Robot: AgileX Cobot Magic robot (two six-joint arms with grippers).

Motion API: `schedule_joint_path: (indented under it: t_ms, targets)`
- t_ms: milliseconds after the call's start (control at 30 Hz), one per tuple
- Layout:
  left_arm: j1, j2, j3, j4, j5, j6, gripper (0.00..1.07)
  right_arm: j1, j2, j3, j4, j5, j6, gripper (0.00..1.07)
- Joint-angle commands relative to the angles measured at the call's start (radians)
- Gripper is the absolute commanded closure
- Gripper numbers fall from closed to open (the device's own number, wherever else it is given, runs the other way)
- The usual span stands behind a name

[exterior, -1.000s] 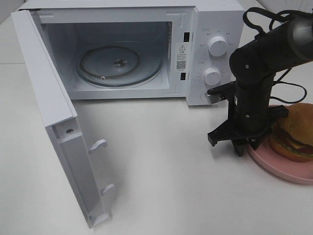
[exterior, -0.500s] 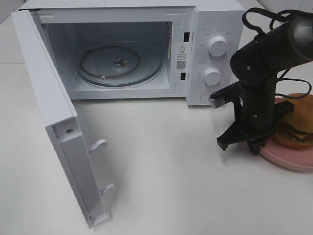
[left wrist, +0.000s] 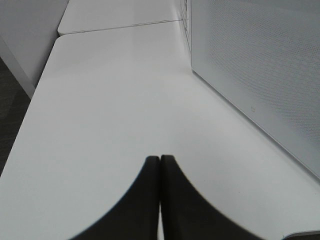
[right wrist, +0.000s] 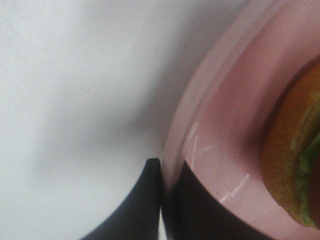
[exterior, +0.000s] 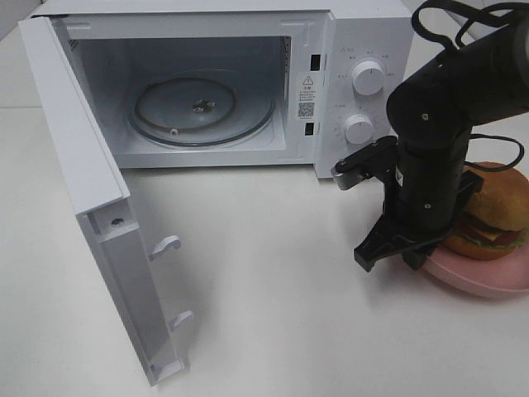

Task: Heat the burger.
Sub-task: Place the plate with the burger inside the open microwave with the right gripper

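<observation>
Nearest to me, the microwave's door (exterior: 83,182) stood swung wide open on the left, its two latch hooks (exterior: 169,281) poking out over the white table (exterior: 273,331). Farther back on the right, the black right arm (exterior: 430,157) came down and hid the left edge of the pink plate (exterior: 488,281). The right gripper (right wrist: 167,167) was clenched on that plate's rim, one finger outside and one inside (the wrist view made this plain). On the plate, just right of the arm, sat the burger (exterior: 500,211), bun on top with lettuce and cheese showing at its side, partly covered by the arm. The left gripper (left wrist: 160,165) hung over bare table beside a white perforated panel (left wrist: 260,65), its fingers pressed together with nothing between them. Beyond all this stood the microwave (exterior: 364,25), its cavity holding only the glass turntable (exterior: 202,112). Two white knobs (exterior: 367,77) sat on its front panel, just behind the arm.
</observation>
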Motion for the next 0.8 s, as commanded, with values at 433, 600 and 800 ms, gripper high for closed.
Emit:
schedule_joint_path:
  t_ms: [433, 600, 800]
  targets:
    - [-0.002, -0.02, 0.004, -0.009, -0.015, 0.0, 1.06, 0.176, -0.053, 0.116, -0.188, -0.033, 0.08, 1.07]
    - [-0.002, -0.02, 0.004, -0.009, -0.015, 0.0, 1.06, 0.203, -0.097, 0.123, -0.203, -0.033, 0.079, 1.07]
    - [-0.002, -0.02, 0.004, -0.009, -0.015, 0.0, 1.06, 0.207, -0.166, 0.123, -0.196, -0.027, 0.026, 1.07]
